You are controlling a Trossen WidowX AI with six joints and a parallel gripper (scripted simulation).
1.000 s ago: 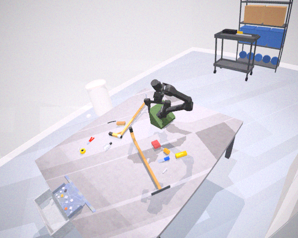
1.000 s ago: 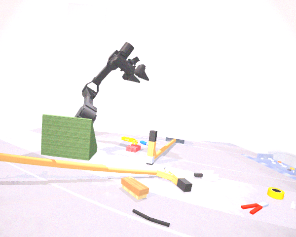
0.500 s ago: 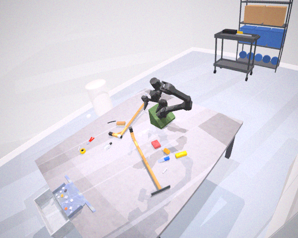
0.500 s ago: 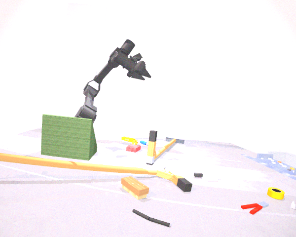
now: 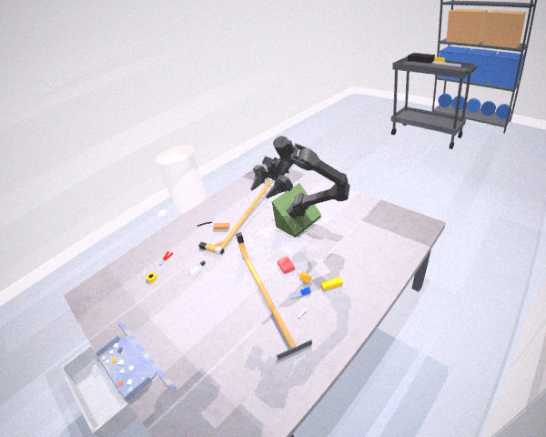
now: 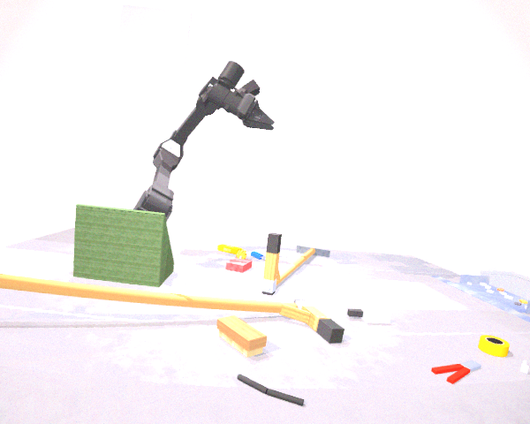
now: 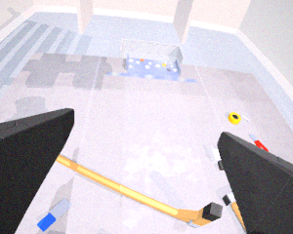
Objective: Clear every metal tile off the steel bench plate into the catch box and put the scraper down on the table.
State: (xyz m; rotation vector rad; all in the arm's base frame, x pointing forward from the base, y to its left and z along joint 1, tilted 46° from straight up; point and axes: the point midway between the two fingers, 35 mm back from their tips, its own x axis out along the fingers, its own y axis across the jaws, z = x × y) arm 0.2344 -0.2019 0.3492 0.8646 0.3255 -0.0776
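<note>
Spread wide and empty, the gripper (image 5: 267, 188) (image 6: 272, 124) (image 7: 149, 128) hangs above the table (image 5: 184, 305). On that pale surface lies the long scraper (image 5: 266, 293) (image 6: 297, 266) (image 7: 119, 189); beyond, a wheeled cart (image 5: 429, 121) stands before a shelf rack (image 5: 523, 61).

We seem to be in a workshop: hand tools lie about our bench (image 5: 184, 305), a wheeled cart (image 5: 433, 119) stands at far right, and boxes fill the shelf rack (image 5: 490, 44) behind it.
</note>
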